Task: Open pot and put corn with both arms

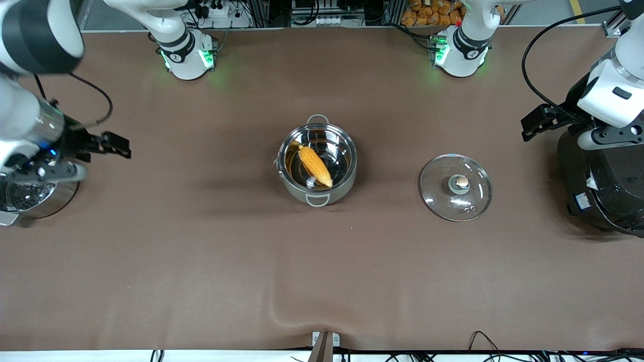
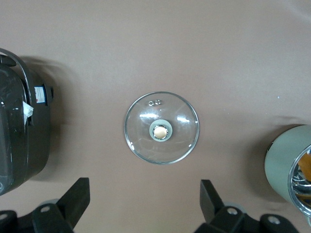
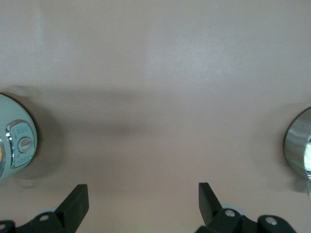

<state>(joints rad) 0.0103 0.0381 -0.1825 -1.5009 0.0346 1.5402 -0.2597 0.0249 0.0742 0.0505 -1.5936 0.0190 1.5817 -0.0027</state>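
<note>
The shiny steel pot (image 1: pixel 317 166) stands open at the middle of the table, with the yellow-orange corn (image 1: pixel 315 165) lying inside it. The pot's glass lid (image 1: pixel 456 187) with the tan knob lies flat on the cloth, beside the pot toward the left arm's end. My left gripper (image 1: pixel 531 125) is open and empty, up beside the black cooker; its wrist view shows the lid (image 2: pixel 180 116) and the pot's edge (image 2: pixel 286 170) below the gripper (image 2: pixel 144 187). My right gripper (image 1: pixel 118 146) is open and empty over bare cloth near the steamer pot; the right wrist view shows the gripper (image 3: pixel 143 189) and the pot's side (image 3: pixel 14 141).
A large black cooker (image 1: pixel 604 176) stands at the left arm's end, also in the left wrist view (image 2: pixel 24 131). A steel steamer pot (image 1: pixel 30 198) stands at the right arm's end, its edge in the right wrist view (image 3: pixel 297 145). Brown cloth (image 1: pixel 201 261) covers the table.
</note>
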